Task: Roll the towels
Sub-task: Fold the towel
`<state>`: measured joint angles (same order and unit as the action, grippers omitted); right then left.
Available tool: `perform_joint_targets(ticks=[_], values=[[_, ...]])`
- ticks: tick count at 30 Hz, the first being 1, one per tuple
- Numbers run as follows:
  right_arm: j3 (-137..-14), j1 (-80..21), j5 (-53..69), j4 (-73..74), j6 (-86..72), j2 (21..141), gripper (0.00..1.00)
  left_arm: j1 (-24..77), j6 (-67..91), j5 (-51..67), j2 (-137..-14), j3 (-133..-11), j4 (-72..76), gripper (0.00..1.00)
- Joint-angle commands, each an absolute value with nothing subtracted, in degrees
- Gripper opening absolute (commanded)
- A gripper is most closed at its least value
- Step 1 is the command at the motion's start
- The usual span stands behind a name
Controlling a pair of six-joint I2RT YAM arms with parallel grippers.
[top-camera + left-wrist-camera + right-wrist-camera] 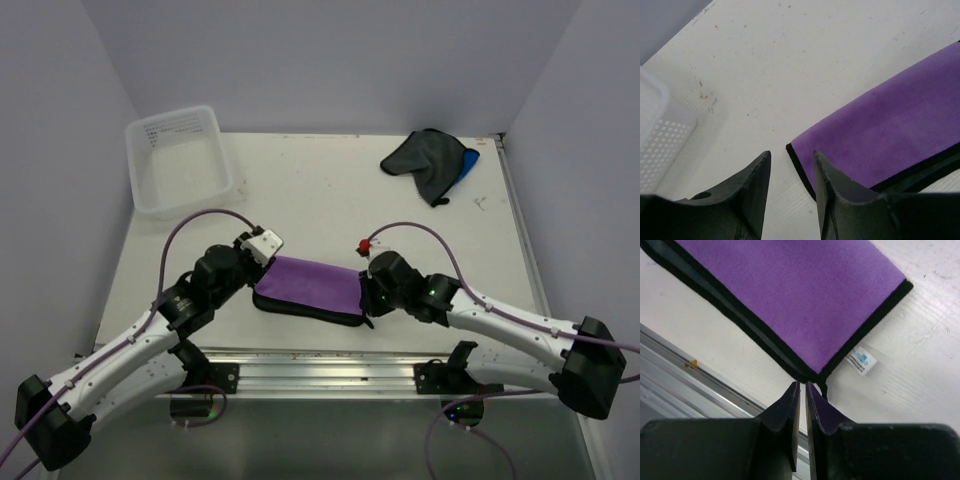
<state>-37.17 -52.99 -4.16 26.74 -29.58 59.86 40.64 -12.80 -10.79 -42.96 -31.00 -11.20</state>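
Purple towel [310,283]: soft nap, black hem, folded into a flat strip near the table's [320,200] front edge. Grey-black towel [425,160] lies crumpled over the blue towel [470,160] at the far right.

Left gripper [790,159]: jaws apart, nothing between them, at the strip's left end.

Right gripper [802,385]: fingers nearly together at the near right corner; whether they pinch it, cannot tell.

Open table beyond the strip.

The purple towel [308,284] has a black edge and a white tag [861,360] with blue print. The grey towel [425,160] is dark, almost black, and the blue towel [470,162] is bright. The tub [180,165] is white with rows of tiny holes. The table [320,190] is white with small brown specks.
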Motion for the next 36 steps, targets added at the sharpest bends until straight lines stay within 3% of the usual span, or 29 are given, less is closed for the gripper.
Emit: perform_joint_targets(ticks=[1,7,13,18,23,36], values=[[-41.1,-53.3,-6.8,22.3,-30.7,64.6,0.13,40.7,-7.8,-10.8,-43.8,-30.7,-6.7,0.42],[-47.7,-53.3,-10.0,17.8,-33.4,73.7,0.08,40.7,0.3,-7.6,-50.2,-34.9,-6.1,0.30],[-54.6,-53.3,-9.8,15.6,-35.4,81.5,0.17,40.7,6.8,-8.5,-52.3,-36.2,1.1,0.31],[-57.0,-53.6,-7.6,13.9,-35.5,85.5,0.21,40.7,12.1,-11.5,-50.2,-32.2,2.3,0.35],[-60.1,-53.9,-6.3,13.9,-35.2,88.8,0.15,40.7,21.7,-16.2,-47.8,-25.4,3.0,0.41],[-54.4,-54.1,-4.3,11.0,-35.2,89.2,0.19,40.7,40.7,-29.8,-44.2,-23.6,-11.5,0.61]])
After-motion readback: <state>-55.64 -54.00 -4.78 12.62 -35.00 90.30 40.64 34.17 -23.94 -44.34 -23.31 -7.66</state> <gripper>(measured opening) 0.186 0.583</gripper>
